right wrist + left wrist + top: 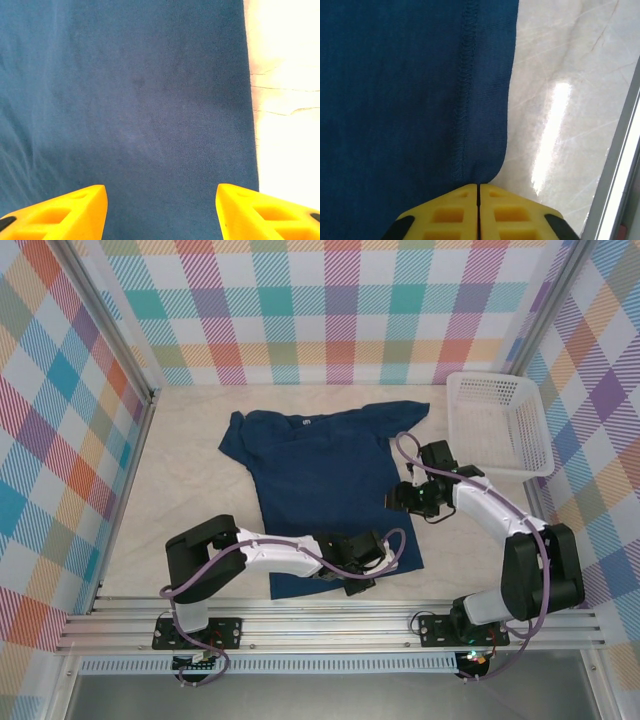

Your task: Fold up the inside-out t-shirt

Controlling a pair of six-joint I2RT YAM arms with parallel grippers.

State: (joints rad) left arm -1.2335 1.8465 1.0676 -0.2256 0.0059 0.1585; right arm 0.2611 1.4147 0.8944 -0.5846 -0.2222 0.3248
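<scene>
Lying flat on the counter [190, 490], the t-shirt [320, 480] sits mid-way between the two arms, dark navy, spread open with both sleeves out.

- Orientation: collar points to the far wall, hem to the arm bases. The long axis runs near-to-far and leans a little, with the collar end left and the hem end right. A small pale mark sits inside the collar.
- Left end effector [362, 578]: at the near hem, towards its right corner. Your left wrist view shows the fingers [455, 210] pressed together with the hem edge drawn in between them, so you have cloth pinched. A raised stitch line runs up the fabric beside that edge.
- Right end effector [405, 498]: spread wide over the shirt's right side, about halfway up. Your right wrist view has bare fabric between the fingers [65, 210] and the side edge passing under the right-hand one. Nothing is held.
- Likely reason: one grip at the hem and one poised on the side edge on that same side gives you a two-point hold for carrying that side over. That is my reading, not something seen.
- A white basket [530, 445] stands to the far right, apart from the sleeve.
</scene>
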